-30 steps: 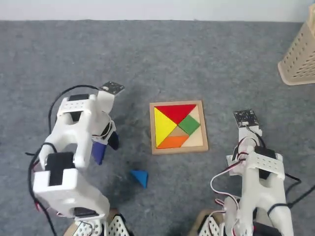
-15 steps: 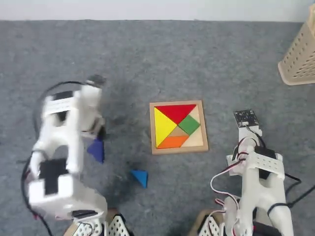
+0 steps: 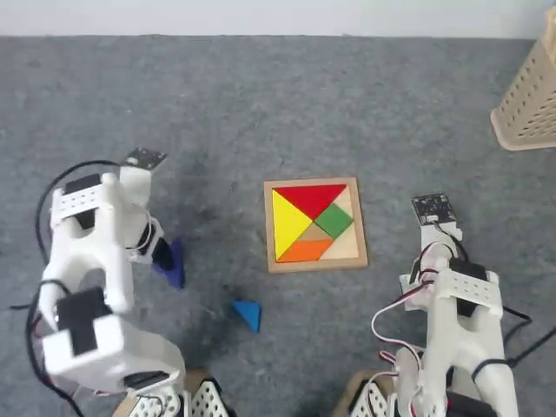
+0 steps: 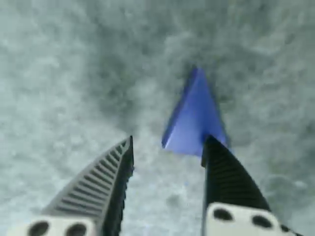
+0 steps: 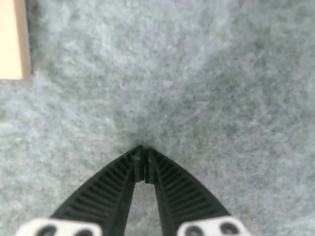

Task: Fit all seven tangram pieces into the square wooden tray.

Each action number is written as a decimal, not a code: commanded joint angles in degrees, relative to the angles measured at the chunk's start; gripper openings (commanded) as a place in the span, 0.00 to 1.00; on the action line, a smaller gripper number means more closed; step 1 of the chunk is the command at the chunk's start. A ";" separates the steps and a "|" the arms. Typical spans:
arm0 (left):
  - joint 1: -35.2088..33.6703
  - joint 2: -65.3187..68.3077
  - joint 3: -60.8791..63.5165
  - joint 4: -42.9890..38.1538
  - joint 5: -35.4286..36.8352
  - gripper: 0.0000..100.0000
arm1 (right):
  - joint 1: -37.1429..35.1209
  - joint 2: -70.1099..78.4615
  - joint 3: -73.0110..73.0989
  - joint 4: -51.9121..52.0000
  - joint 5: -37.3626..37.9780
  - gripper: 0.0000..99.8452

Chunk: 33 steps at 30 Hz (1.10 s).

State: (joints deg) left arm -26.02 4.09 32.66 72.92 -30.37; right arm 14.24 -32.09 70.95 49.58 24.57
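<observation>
Dark-blue piece (image 4: 194,108) lies just beside left tool (image 4: 169,141), spread apart; right tool (image 5: 141,150) pressed together.

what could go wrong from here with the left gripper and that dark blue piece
The dark blue piece sits beside one finger of the open left gripper, not centred, so closing might push or tip it rather than grip it. The light blue triangle lies loose nearby and might get knocked.

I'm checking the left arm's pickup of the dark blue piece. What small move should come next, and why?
Probably shift the left hand sideways to centre the dark blue piece between its open fingers: the piece lies in line with one finger, not the gap, so closing now would likely miss.
</observation>
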 commanded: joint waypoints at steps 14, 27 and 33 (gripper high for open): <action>6.33 8.70 -1.98 -0.88 5.45 0.21 | 0.92 -1.54 0.00 -0.31 1.32 0.01; 7.03 8.09 -2.77 -3.08 5.71 0.02 | 0.92 -1.54 0.00 -0.31 1.32 0.01; 8.70 -0.18 -3.12 -1.05 5.71 0.01 | 0.92 -1.54 0.00 -0.31 1.32 0.01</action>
State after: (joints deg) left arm -18.55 9.98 30.81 72.31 -24.75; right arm 14.24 -32.09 70.95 49.58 24.57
